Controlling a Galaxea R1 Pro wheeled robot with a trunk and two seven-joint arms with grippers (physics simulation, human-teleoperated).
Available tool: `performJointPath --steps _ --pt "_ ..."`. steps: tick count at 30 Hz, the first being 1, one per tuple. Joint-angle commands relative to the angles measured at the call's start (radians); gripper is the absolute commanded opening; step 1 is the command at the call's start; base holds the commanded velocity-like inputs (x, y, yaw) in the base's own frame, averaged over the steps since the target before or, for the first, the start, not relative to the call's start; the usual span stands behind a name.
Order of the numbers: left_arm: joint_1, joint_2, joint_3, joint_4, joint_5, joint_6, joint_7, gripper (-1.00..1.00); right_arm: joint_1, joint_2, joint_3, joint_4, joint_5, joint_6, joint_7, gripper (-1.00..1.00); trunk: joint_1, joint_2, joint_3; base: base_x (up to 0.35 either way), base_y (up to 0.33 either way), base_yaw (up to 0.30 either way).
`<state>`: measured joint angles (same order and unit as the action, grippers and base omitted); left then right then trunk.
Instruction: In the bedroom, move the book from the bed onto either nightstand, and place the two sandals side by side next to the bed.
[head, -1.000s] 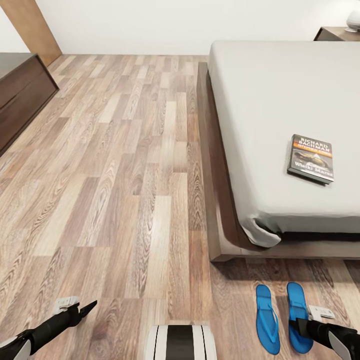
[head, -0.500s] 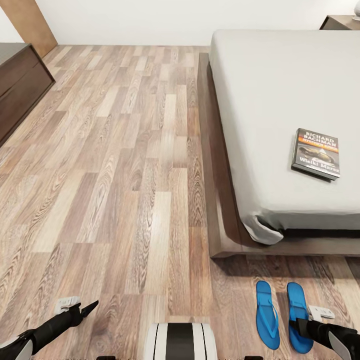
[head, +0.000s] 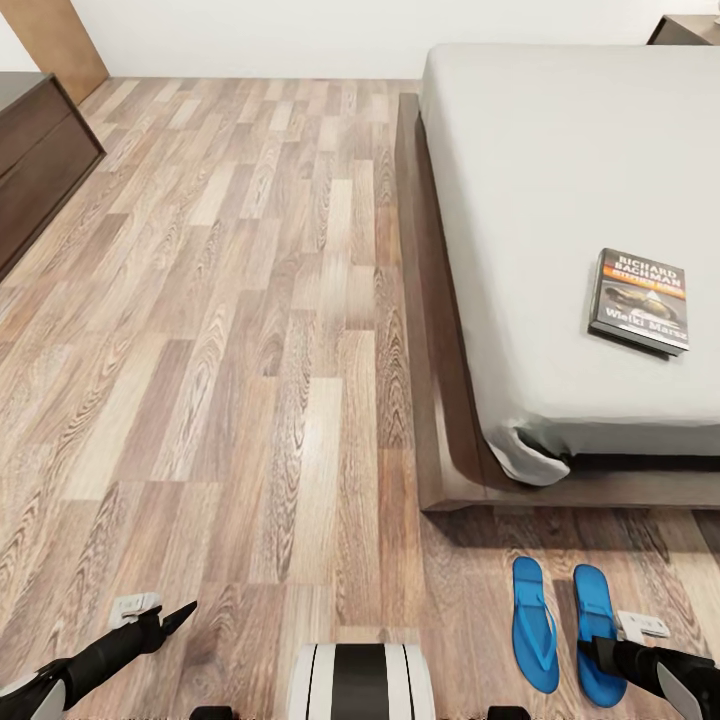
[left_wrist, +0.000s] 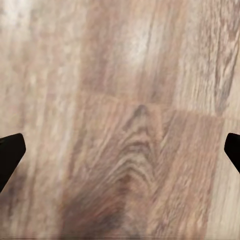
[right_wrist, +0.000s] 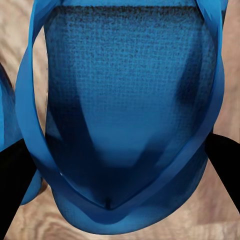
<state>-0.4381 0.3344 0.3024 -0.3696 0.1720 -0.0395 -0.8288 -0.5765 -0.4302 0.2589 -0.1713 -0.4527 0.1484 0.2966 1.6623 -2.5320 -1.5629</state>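
A: Where do things stand?

B: The two bright blue flip-flop sandals (head: 563, 627) lie side by side on the wood-plank floor (head: 250, 350) near the foot of the large grey-mattressed, dark-framed bed (head: 560, 180). That half looks done.

A: And the small dark paperback book (head: 640, 301)?

B: Lying on the mattress; not yet on a nightstand.

A: Grippers?

B: The left gripper (left_wrist: 120, 150) is spread wide over bare floor. The right gripper (right_wrist: 120, 165) hangs over a sandal, apparently apart, gripping nothing.

The book (head: 641, 300), lying on the bed (head: 540, 180), carries the only legible print: white capitals "RICHARD BACHMAN" across the top of its dark cover, and "Wielki Marsz" in white near its lower edge. An orange band between them holds lettering too small to read.
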Motion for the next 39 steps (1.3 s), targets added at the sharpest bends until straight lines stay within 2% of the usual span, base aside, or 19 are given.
performJointPath --steps 1,27,31,39 --pt "-0.001 0.0 0.003 0.001 0.0 -0.003 -0.004 1.0 0.0 -0.001 0.007 -0.001 -0.011 0.005 0.001 -1.0 0.0 0.0 -0.005 0.0 0.0 0.0" --pt "-0.001 -0.001 0.003 0.001 0.0 -0.003 -0.004 1.0 0.0 -0.001 0.007 -0.001 -0.011 0.005 0.0 -1.0 0.0 0.0 -0.005 0.029 0.0 0.0" --pt "-0.001 -0.001 0.003 0.001 0.0 -0.003 -0.004 1.0 0.0 -0.001 0.007 -0.001 -0.011 0.005 0.0 -1.0 0.002 -0.001 -0.02 0.0 0.0 0.0" --pt "-0.001 -0.001 0.003 0.001 0.0 -0.003 -0.004 1.0 0.0 -0.001 0.007 -0.001 -0.011 0.005 0.0 -1.0 0.002 -0.001 -0.02 0.0 0.0 0.0"
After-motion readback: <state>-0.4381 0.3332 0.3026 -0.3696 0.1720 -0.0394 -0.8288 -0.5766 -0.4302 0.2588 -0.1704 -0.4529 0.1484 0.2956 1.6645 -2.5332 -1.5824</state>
